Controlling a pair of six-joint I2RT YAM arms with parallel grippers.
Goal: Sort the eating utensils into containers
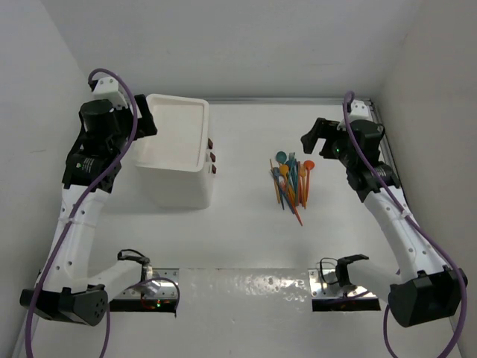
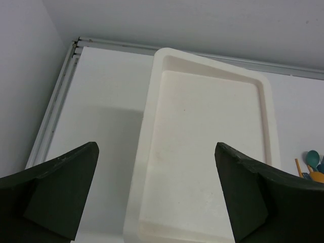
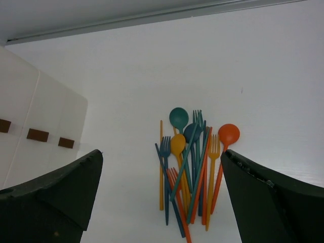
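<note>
The eating utensils lie in one loose pile of orange, teal, blue and yellow spoons, forks and sticks on the white table, right of centre. The containers are drawers with dark-brown knobs stacked in a white unit at the left; all drawers look pushed in. Its tray-like top is bare. My left gripper hovers open over the unit's left edge. Just right of the pile and above it, my right gripper is open, its fingers framing the pile. Neither holds anything.
White walls close the table on the left, back and right, with a metal rail along the back edge. Both arm bases and their mounting plates sit at the near edge. The knobs face the pile.
</note>
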